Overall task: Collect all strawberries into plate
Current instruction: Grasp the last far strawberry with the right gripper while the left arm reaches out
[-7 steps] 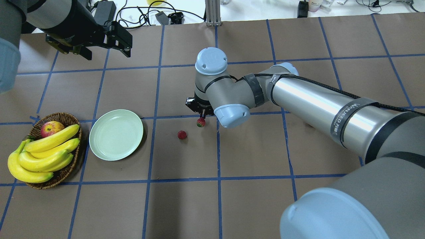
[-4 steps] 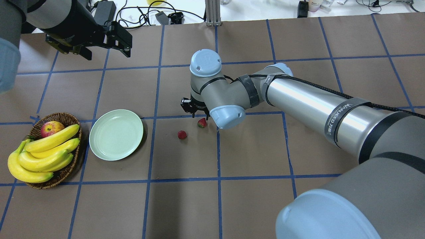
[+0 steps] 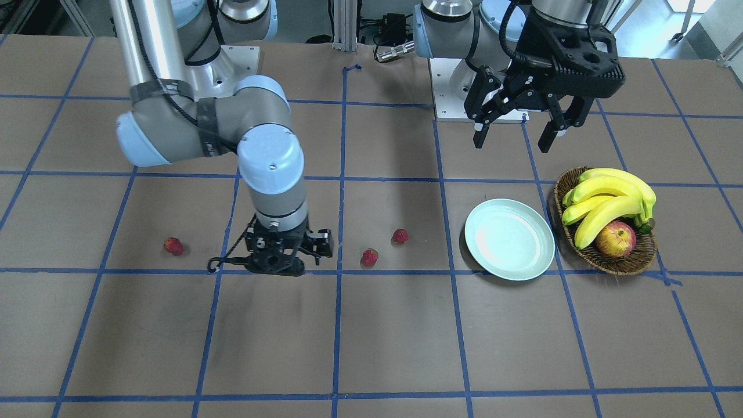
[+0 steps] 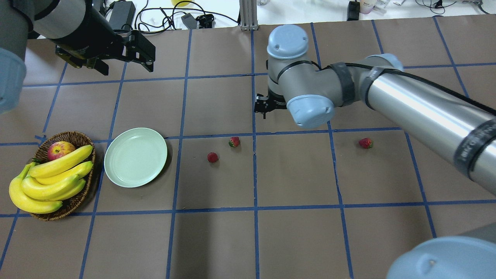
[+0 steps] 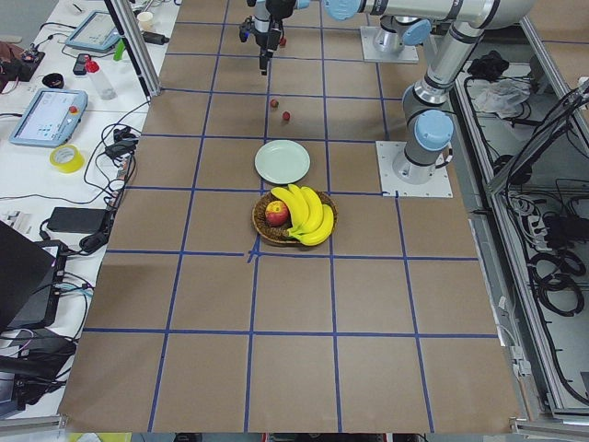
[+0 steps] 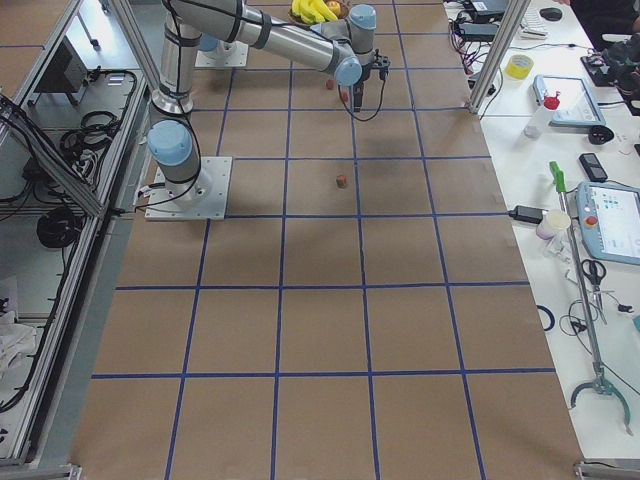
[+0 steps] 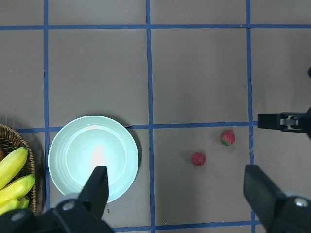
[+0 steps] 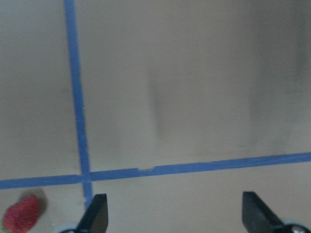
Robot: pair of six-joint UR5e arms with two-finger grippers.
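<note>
Three strawberries lie on the brown table. Two are close together right of the plate (image 4: 234,142) (image 4: 212,157), and one lies far right (image 4: 365,143). The front view shows them too (image 3: 370,256) (image 3: 399,235) (image 3: 173,246). The pale mint plate (image 4: 135,157) is empty and stands next to the basket. My right gripper (image 4: 265,107) is open and empty, low over the table, beyond and right of the nearer pair; its wrist view shows one strawberry (image 8: 22,213) at the lower left. My left gripper (image 4: 126,66) is open and empty, high above the far left, looking down on the plate (image 7: 92,155).
A brown wicker basket (image 4: 83,198) with bananas (image 4: 50,180) and a red-yellow apple (image 4: 60,149) stands left of the plate. Blue tape lines grid the table. Cables and boxes lie beyond the far edge.
My right gripper has moved away from the strawberry by the tape crossing, to the right and farther back. The third strawberry, hidden before, now shows. The left arm has barely moved.
</note>
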